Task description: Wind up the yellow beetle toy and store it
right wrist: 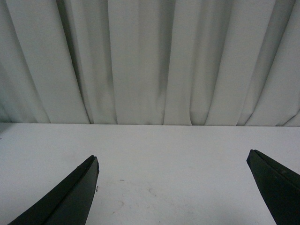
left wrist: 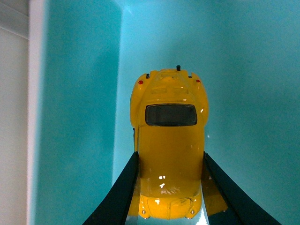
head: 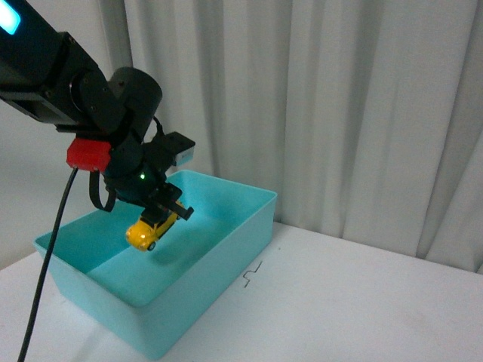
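My left gripper [head: 161, 217] is shut on the yellow beetle toy [head: 146, 231], a small glossy yellow car with dark windows, and holds it tilted nose-down above the floor of the turquoise bin [head: 249, 226]. In the left wrist view the toy [left wrist: 168, 136] sits between the two black fingers [left wrist: 119, 192], which press its sides, with the bin's floor [left wrist: 253, 70] below it. My right gripper [right wrist: 173, 187] is open and empty, its fingers wide apart over the white table [right wrist: 164, 154]. The right arm is out of the front view.
The bin stands at the left of the white table [head: 362, 309], close to its back edge. A small dark mark [head: 252, 273] lies on the table right of the bin. A white curtain [head: 339, 105] hangs behind the table.
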Controlling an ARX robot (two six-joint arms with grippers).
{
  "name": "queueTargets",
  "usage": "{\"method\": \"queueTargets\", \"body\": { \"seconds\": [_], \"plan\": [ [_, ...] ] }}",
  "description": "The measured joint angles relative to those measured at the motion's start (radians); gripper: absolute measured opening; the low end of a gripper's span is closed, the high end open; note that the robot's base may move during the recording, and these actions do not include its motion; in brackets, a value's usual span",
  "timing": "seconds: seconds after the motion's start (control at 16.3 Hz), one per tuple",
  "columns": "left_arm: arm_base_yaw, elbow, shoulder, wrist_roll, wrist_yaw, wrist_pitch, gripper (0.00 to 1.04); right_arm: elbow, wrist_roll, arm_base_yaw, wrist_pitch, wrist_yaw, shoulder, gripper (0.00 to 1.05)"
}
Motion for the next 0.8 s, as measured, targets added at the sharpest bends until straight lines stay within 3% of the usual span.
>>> {"method": "queueTargets", "body": {
  "seconds": [0.37,0.74,0.8],
  "plan": [
    [-0.027,0.022,0.085,-0.066,0.012,-0.018,0.32,0.000,0.000,0.000,0.000,0.000,0.000,0.98],
    [-0.022,-0.021,-0.036,-0.116,0.119,-0.005,0.98,0.000,0.000,0.000,0.000,0.000,0.000,0.98],
    [-0.015,-0.098,-0.225,-0.131,0.188,0.041,0.98,0.000,0.000,0.000,0.000,0.000,0.000,0.98]
  ]
}}
